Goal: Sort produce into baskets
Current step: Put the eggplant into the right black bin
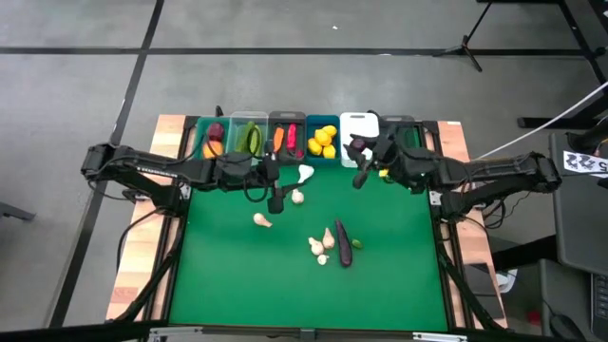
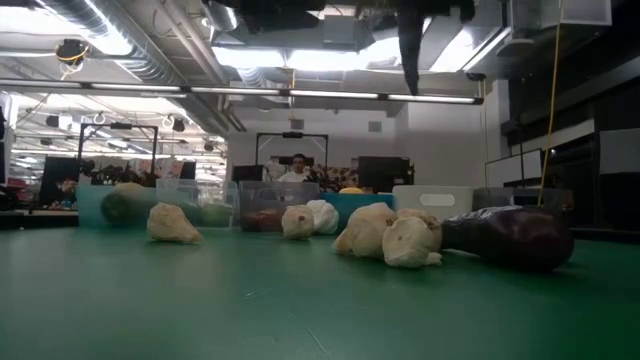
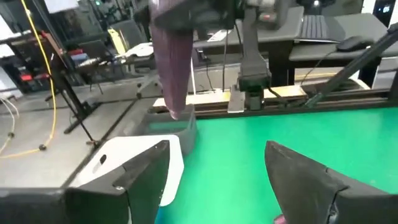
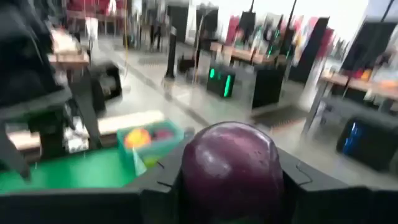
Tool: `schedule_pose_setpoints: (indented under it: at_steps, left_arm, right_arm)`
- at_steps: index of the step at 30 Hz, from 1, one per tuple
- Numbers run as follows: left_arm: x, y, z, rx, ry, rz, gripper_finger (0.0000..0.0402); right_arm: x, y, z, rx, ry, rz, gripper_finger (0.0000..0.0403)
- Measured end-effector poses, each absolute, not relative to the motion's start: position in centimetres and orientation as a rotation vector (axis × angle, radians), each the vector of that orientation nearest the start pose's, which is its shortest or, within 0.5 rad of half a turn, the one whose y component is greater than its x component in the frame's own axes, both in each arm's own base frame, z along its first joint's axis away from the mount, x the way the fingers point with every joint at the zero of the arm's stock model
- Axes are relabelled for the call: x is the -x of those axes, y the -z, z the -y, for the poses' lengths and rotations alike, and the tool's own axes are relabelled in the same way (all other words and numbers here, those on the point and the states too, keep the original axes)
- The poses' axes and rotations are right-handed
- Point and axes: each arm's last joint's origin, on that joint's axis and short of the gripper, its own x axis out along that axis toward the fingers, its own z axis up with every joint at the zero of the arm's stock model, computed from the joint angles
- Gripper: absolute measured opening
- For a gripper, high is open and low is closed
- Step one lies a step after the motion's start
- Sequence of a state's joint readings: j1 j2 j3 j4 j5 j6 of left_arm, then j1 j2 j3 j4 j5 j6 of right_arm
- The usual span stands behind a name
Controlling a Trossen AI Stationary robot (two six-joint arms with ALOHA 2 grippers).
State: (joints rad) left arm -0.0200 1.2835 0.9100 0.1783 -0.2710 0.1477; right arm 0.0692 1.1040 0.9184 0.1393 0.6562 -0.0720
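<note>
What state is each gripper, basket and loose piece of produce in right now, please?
left gripper: open, empty, over the mat.
right gripper: shut on the held eggplant.
held eggplant: hanging tip down above the baskets.
white basket: looks empty.
blue basket: holds lemons.
loose eggplant: lying on the mat, unsorted.
garlic: several pieces scattered on the mat, unsorted.
</note>
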Motion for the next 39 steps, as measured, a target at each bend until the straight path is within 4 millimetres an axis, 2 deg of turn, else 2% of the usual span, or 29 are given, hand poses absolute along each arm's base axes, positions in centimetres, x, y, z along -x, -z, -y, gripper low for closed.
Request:
schedule_pose_setpoints:
  at_steps: [5,10,19,23,28,33,39]
  left_arm:
    - [-28.7,-29.7,-0.2,-0.163,-0.232,-0.288,0.0258]
    - [-28.6,-29.2,-0.2,-0.103,-0.241,-0.325,0.0258]
    - [-28.1,-27.3,0.0,-0.002,-0.251,-0.375,0.0258]
    - [-27.8,-26.2,0.0,0.040,-0.262,-0.406,0.0258]
    - [-27.5,-25.0,0.0,0.083,-0.274,-0.432,0.0258]
    - [-27.4,-24.6,0.0,0.106,-0.279,-0.424,0.0258]
    - [-27.3,-24.4,0.0,0.122,-0.284,-0.424,0.0258]
  right_arm:
    - [-23.6,-33.8,1.3,0.061,0.669,-0.182,0.0145]
    - [-22.4,-33.1,4.0,-0.005,0.816,-0.263,0.0140]
    - [-18.8,-31.2,11.5,-0.212,1.019,-0.439,0.0147]
    - [-16.2,-30.9,15.1,-0.339,1.093,-0.428,0.0146]
    - [-13.1,-30.2,18.5,-0.467,1.137,-0.392,0.0142]
    - [-12.0,-27.7,21.1,-0.620,1.069,-0.397,0.0147]
    - [-12.8,-23.8,22.5,-0.698,1.062,-0.532,0.0148]
